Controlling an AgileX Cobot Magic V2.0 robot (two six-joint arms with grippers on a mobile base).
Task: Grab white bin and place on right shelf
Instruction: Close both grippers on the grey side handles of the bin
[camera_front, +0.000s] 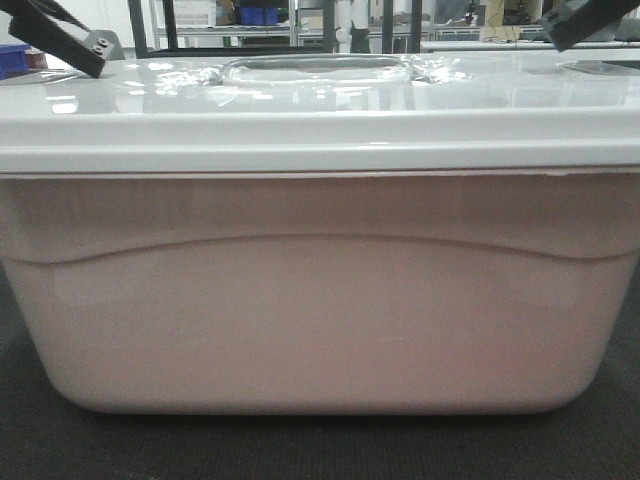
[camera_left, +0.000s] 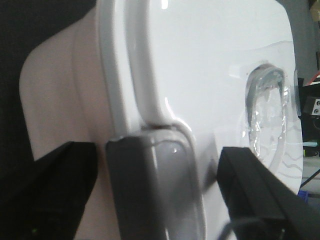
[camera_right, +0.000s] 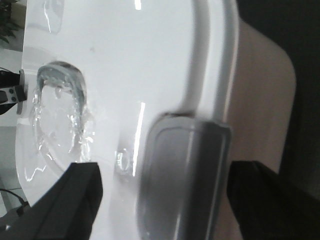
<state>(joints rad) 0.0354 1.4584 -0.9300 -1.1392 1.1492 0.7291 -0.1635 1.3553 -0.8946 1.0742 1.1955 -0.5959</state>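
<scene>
Filling the front view and standing on a dark surface (camera_front: 30, 440): the white bin (camera_front: 320, 320), pinkish body, glossy lid (camera_front: 320, 110) shut, so contents hidden. In the middle of the lid, a sunken handle (camera_front: 315, 68) under crinkled clear film. Left gripper (camera_left: 155, 205) spread wide, black fingers (camera_left: 50, 195) on both sides of a grey latch (camera_left: 150, 160) at one end of the bin; contact not possible to tell. Right gripper (camera_right: 165, 205) spread wide too, on both sides of the grey latch (camera_right: 185, 160) at the opposite end. Far behind, above the lid, blue crates (camera_front: 258, 15).
</scene>
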